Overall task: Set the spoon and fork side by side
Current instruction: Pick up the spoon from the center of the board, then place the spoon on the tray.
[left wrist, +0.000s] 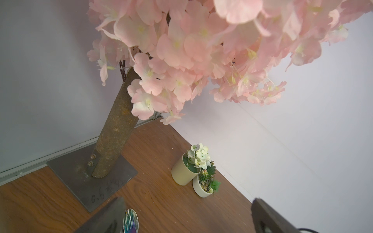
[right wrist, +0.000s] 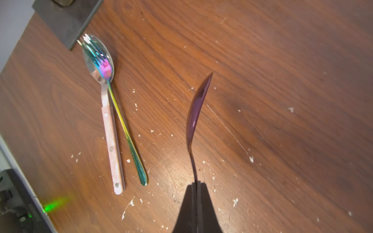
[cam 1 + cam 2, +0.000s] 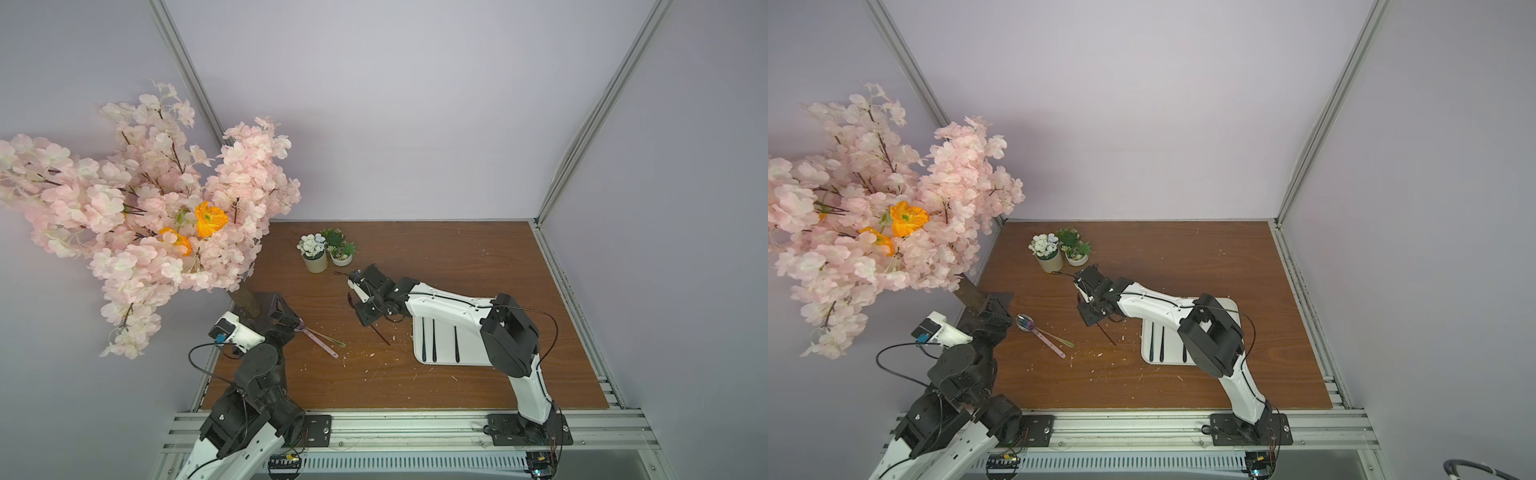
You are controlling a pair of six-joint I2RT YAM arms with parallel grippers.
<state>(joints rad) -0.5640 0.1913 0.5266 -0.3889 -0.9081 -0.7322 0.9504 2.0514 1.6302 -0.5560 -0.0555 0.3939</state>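
Cutlery sits at about nine o'clock on the brown wood-grain table. There a silver spoon with a speckled pink handle lies flat with an iridescent rainbow metal fork laid partly over it. The fork's tines rest in the spoon's bowl, and the two handles fan slightly apart towards five o'clock. Their heads lie just beside the grey steel base plate of the pink-blossomed artificial tree.

Nearer the middle of the table, the right gripper is clamped tight on the thin handle of a glossy purple metal spoon. This spoon is turned on edge, its bowl reaching out beyond the fingertips above the wood. I cannot tell whether it touches the surface. It is well apart from the pair on the table.

The left gripper hovers by the tree base with its jaws spread wide, holding nothing, and the fork and spoon heads show just beside one finger.

Two small pale pots of artificial plants stand touching at eleven o'clock. A white plastic tray with three dark slots lies under the right arm at about four o'clock. White crumbs are scattered over the wood.
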